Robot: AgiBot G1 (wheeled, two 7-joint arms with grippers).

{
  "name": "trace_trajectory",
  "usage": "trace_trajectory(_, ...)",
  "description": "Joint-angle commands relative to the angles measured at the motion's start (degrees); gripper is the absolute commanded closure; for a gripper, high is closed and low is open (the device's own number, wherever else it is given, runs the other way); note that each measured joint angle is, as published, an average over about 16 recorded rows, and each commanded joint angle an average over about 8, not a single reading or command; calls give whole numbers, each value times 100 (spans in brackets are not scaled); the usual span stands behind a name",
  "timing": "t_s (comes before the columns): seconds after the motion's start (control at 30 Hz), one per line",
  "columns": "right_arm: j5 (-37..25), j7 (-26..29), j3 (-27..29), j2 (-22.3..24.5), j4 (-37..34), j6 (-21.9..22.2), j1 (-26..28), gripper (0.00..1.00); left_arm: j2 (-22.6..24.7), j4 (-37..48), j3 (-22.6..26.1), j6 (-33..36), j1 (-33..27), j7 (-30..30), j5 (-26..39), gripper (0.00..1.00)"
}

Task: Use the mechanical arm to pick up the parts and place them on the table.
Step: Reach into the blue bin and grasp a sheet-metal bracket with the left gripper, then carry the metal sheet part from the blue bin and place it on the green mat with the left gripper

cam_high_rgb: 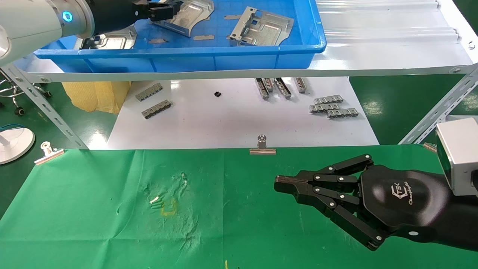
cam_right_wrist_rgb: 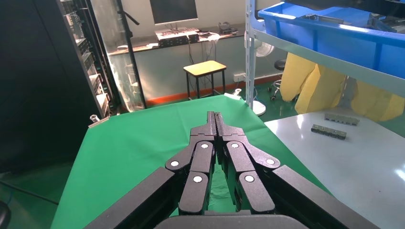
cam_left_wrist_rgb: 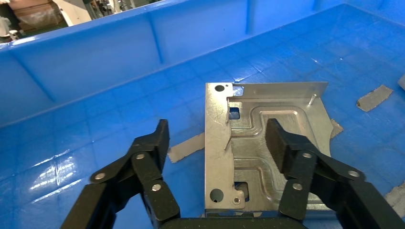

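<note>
My left gripper (cam_high_rgb: 164,9) is inside the blue tray at the back left, open and empty. In the left wrist view it (cam_left_wrist_rgb: 217,143) straddles one edge of a silvery part (cam_left_wrist_rgb: 267,114) lying on the tray floor. One finger (cam_left_wrist_rgb: 279,143) is over the part's embossed recess and the other (cam_left_wrist_rgb: 157,140) is beside the part. That part also shows in the head view (cam_high_rgb: 192,16). A second part (cam_high_rgb: 261,28) lies to its right and a third (cam_high_rgb: 112,39) under my left arm. My right gripper (cam_high_rgb: 283,185) is shut and empty above the green table (cam_high_rgb: 93,209), also in the right wrist view (cam_right_wrist_rgb: 214,117).
The blue tray (cam_high_rgb: 186,59) sits on a metal shelf with slanted struts (cam_high_rgb: 437,112). Below it, a white sheet (cam_high_rgb: 224,127) holds grey ridged strips (cam_high_rgb: 332,106). Binder clips (cam_high_rgb: 262,145) (cam_high_rgb: 48,151) hold the cloth's far edge. A yellow mark (cam_high_rgb: 168,209) is on the cloth.
</note>
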Motion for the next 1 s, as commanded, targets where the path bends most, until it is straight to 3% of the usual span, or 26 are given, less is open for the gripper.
trace_trajectory(0.03, 0, 0, 0, 0, 0, 0, 0, 52, 7, 4, 3, -10, 2, -8, 4, 100)
trace_trajectory(0.13, 0, 0, 0, 0, 0, 0, 0, 17, 7, 6, 6, -15, 8, -20, 9, 100)
trace_trajectory(0.2, 0, 0, 0, 0, 0, 0, 0, 1, 7, 4, 10, -17, 12, -24, 14, 100)
trace_trajectory(0.73, 0, 0, 0, 0, 0, 0, 0, 0, -61, -109, -28, 48, -28, 46, -42, 100)
trace_trajectory(1.0, 0, 0, 0, 0, 0, 0, 0, 0, -333, -373, -149, 931, -134, 353, -232, 100)
